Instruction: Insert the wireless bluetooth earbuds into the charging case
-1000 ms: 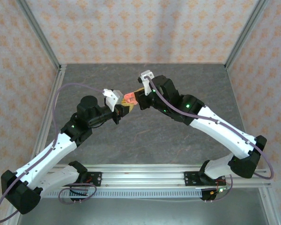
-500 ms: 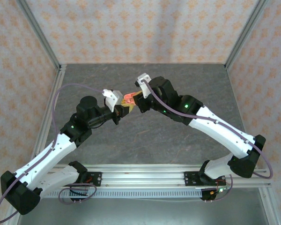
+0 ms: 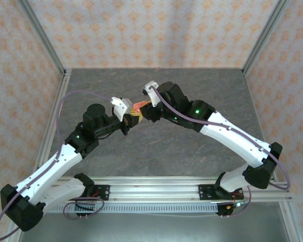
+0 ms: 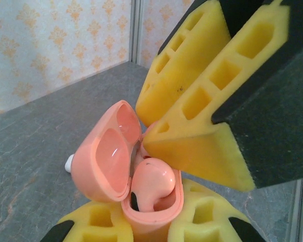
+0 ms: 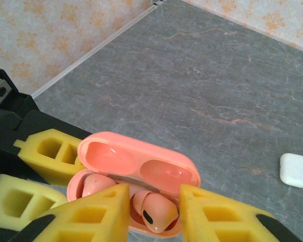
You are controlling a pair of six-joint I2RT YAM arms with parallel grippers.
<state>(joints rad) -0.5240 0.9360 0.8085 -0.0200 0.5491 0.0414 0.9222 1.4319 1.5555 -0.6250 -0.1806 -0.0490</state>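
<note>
My left gripper is shut on the base of a coral-red charging case, held above the table with its lid swung open. The same case shows mid-table between the left gripper and the right gripper. Two coral-red earbuds lie in the case. One earbud sits in the left well. The other earbud stands tilted in the right well, between the parted yellow fingers of my right gripper, which is open just above the case.
A white case lies on the grey table to the right. A small white thing peeks out on the table behind the open lid. Patterned walls and metal rails fence the table.
The right arm has shifted slightly left over the case and its jaws have parted around the earbud. The left gripper has stayed shut on the case.
</note>
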